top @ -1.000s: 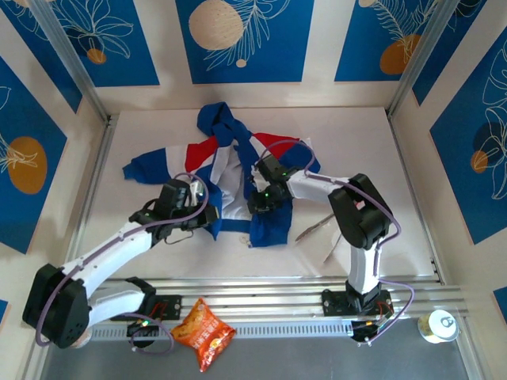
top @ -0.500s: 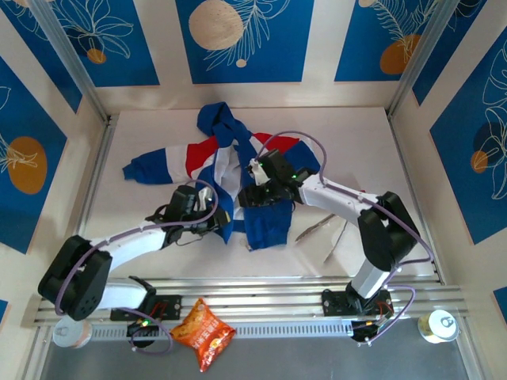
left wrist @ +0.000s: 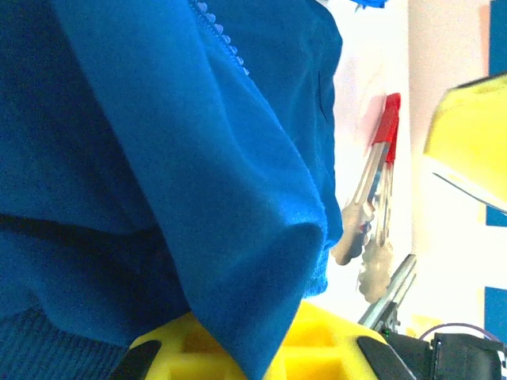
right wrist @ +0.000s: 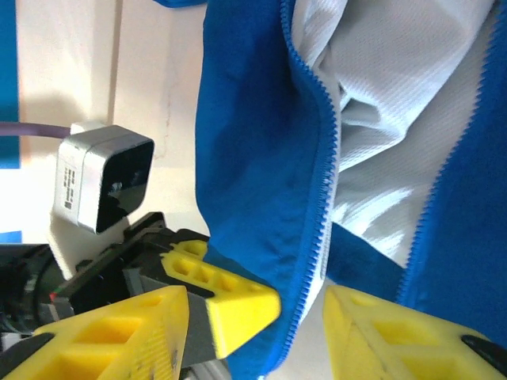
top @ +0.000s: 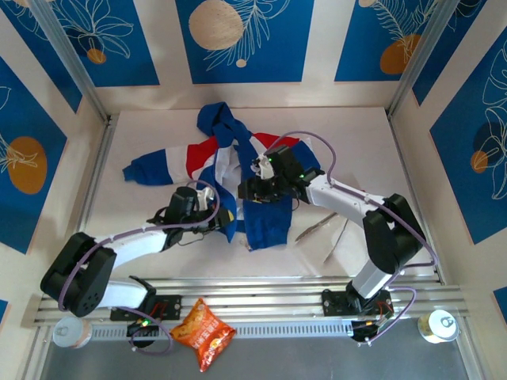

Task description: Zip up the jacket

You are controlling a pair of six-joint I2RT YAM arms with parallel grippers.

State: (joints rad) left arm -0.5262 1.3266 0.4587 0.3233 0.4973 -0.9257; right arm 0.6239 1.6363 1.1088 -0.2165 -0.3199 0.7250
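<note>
**Jacket** (top: 265, 226), lying open at the middle of the counter (top: 158, 237). The hood (top: 220, 123) points to the far wall, the hem faces the arm bases, and one sleeve trails toward the left side. The front is unzipped. In the right wrist view, one row of zipper teeth (right wrist: 325, 158) and the opposite row (right wrist: 440, 198) lie apart, with white lining (right wrist: 380, 103) exposed between them.

**Left tool** (top: 222, 216), low at the hem. In the left wrist view a fold of blue cloth drops between its yellow fingers, so it appears clamped on the jacket's lower edge.

**Right tool** (right wrist: 255, 307), just beside the left tool. Its fingers are spread, and the first teeth row passes below them without being gripped.

**Governing relation.** The zipper's long axis runs from the hem, near the arms, away toward the hood. Both tools sit at the hem end, so a closing stroke would travel away from the bases. The left tool is the nearer to the teeth, and it is placed to anchor the hem. The slider cannot be made out. Judged from the separated rows, the two halves are not yet joined at the bottom, and that join probably has to come first.

**Red-handled tongs** (left wrist: 372, 198), on the counter to the right, apart from the cloth.
</note>
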